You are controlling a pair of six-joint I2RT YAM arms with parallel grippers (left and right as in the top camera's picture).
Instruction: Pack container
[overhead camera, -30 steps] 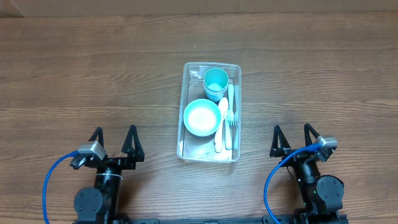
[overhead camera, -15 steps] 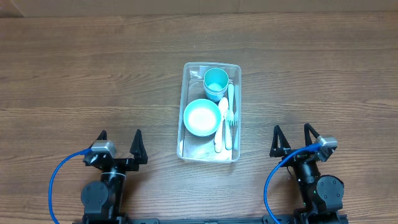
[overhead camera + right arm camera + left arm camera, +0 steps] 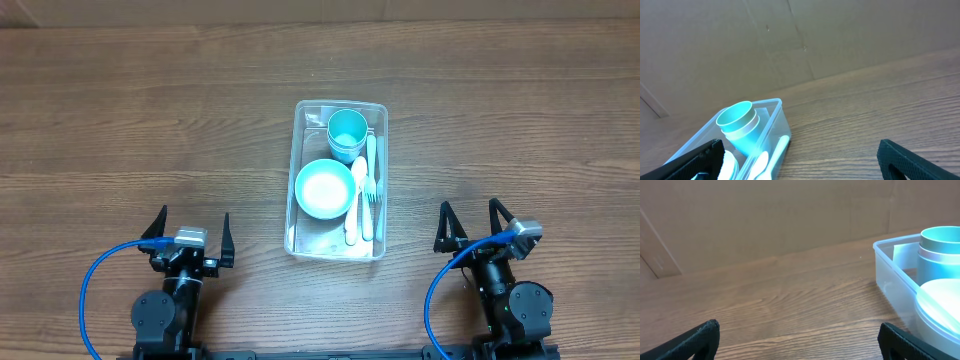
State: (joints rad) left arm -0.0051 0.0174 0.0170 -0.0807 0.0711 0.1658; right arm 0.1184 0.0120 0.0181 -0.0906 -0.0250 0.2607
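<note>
Overhead | container (image 3: 318, 240): cup (image 3: 347, 132), bowl (image 3: 324, 189), cutlery (image 3: 366, 195) inside | cutlery: seemingly three pieces

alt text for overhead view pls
A clear container on a wooden table holds a teal cup, a pale bowl and plastic cutlery. The left gripper and right gripper stand open and empty, apart from it on either side.

the table (image 3: 150, 120) is mid-brown wood with long, darker grain streaks. the container (image 3: 297, 170), ahead of both grippers and between them, is colourless and see-through, so the brown shows through its walls. inside it, the cup (image 3: 347, 130) is teal, the bowl (image 3: 324, 188) is pale blue with a whitish inside, and the cutlery (image 3: 369, 215) is white to faint blue. the left gripper (image 3: 192, 218) and right gripper (image 3: 468, 206) are black, each trailing a bright blue cable (image 3: 95, 290). beyond the fingers, the cardboard (image 3: 765, 220) is plain tan.
</note>
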